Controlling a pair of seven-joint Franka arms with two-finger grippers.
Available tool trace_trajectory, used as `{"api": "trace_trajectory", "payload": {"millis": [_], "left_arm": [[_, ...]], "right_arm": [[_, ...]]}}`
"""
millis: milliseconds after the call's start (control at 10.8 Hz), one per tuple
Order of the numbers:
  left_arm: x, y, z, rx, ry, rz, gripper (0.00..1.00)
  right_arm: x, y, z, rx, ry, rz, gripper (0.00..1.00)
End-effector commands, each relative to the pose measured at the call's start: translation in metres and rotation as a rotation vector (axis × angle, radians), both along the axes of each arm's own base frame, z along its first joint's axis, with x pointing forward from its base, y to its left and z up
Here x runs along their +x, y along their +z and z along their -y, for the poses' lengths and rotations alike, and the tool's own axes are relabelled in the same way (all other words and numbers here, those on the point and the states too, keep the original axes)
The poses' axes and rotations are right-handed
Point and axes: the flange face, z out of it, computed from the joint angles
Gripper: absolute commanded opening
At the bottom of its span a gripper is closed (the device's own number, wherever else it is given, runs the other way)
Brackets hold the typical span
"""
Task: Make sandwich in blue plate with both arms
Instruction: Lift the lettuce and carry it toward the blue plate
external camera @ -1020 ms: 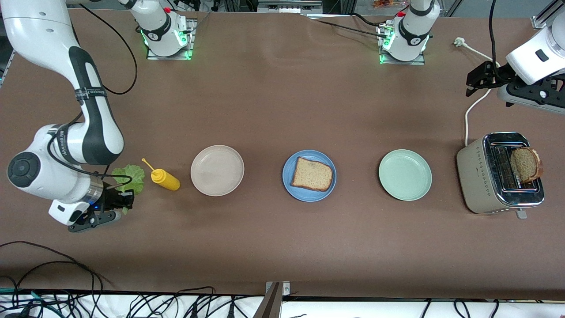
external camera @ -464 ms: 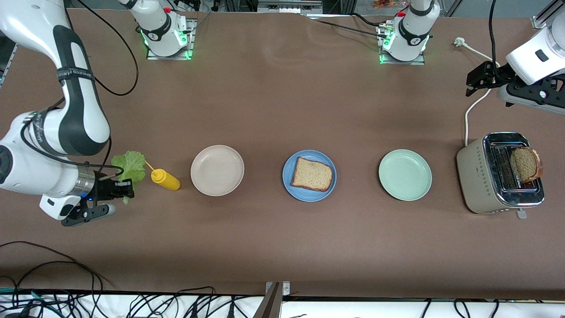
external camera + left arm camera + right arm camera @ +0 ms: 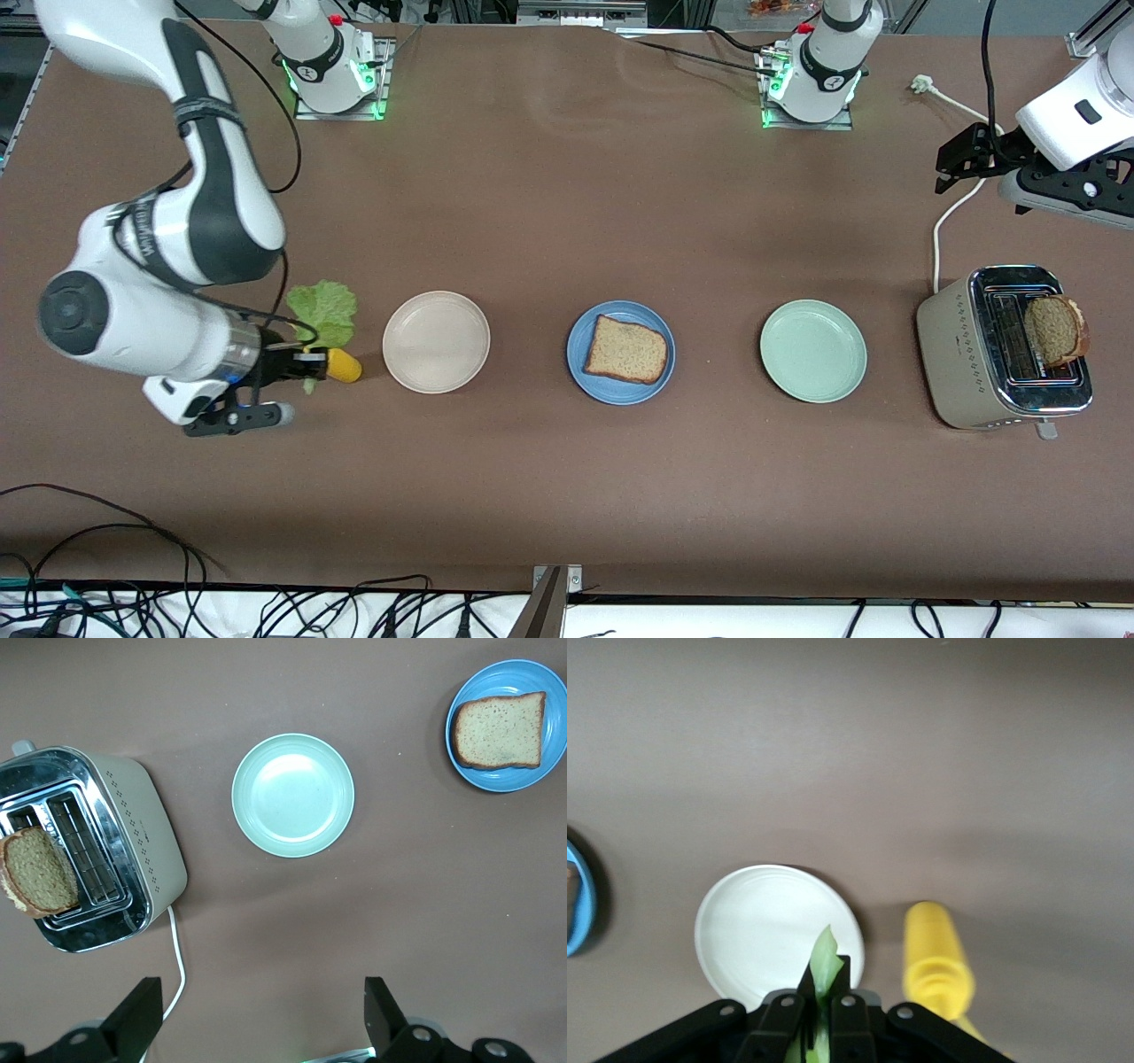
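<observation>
Lettuce (image 3: 324,312) pinched in shut right pincer (image 3: 306,365) over yellow bottle (image 3: 341,364), lifted for carry to bread slice (image 3: 626,350) on blue plate (image 3: 578,370) mid-worktop. Left pincer (image 3: 961,159) wide open, empty, waiting above toaster (image 3: 961,354) w/ 2nd slice (image 3: 1054,330).

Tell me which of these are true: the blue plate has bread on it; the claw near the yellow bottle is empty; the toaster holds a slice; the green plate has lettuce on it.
1. The blue plate has a bread slice on it. True.
2. The right gripper, over the yellow bottle, is empty. False: it is shut on a lettuce leaf.
3. The toaster holds a slice. True.
4. The green plate has lettuce on it. False: it is bare.
5. The left gripper is shut. False: it waits open.
</observation>
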Motion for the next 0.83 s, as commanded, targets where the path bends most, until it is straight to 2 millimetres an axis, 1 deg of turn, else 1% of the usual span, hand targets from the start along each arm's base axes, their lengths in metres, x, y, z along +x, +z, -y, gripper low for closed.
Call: {"api": "trace_trajectory", "payload": {"millis": [0, 93, 185, 371, 464, 556, 742], "left_arm": [[-0.003, 0.002, 0.000, -0.022, -0.008, -0.006, 1.00], [-0.002, 0.001, -0.004, -0.022, -0.002, -0.008, 1.00], [-0.002, 0.001, -0.004, -0.022, -0.002, -0.008, 1.00], [-0.002, 0.002, -0.004, -0.022, -0.002, -0.006, 1.00], [-0.002, 0.002, -0.004, -0.022, -0.002, -0.006, 1.00], [-0.002, 0.002, -0.004, -0.022, -0.002, -0.006, 1.00], [-0.002, 0.002, -0.004, -0.022, -0.002, -0.006, 1.00]], "right_arm": [[-0.010, -0.014, -0.070, -0.040, -0.145, -0.044, 0.00], [-0.017, -0.019, -0.106, -0.049, -0.215, -0.052, 0.00], [-0.021, -0.026, -0.136, -0.053, -0.269, -0.053, 0.00], [-0.030, -0.039, -0.182, -0.060, -0.338, -0.052, 0.00], [-0.033, -0.048, -0.199, -0.071, -0.381, -0.051, 0.00], [-0.037, -0.053, -0.221, -0.066, -0.426, -0.036, 0.00], [-0.050, -0.075, -0.275, -0.036, -0.547, -0.011, 0.00]]}}
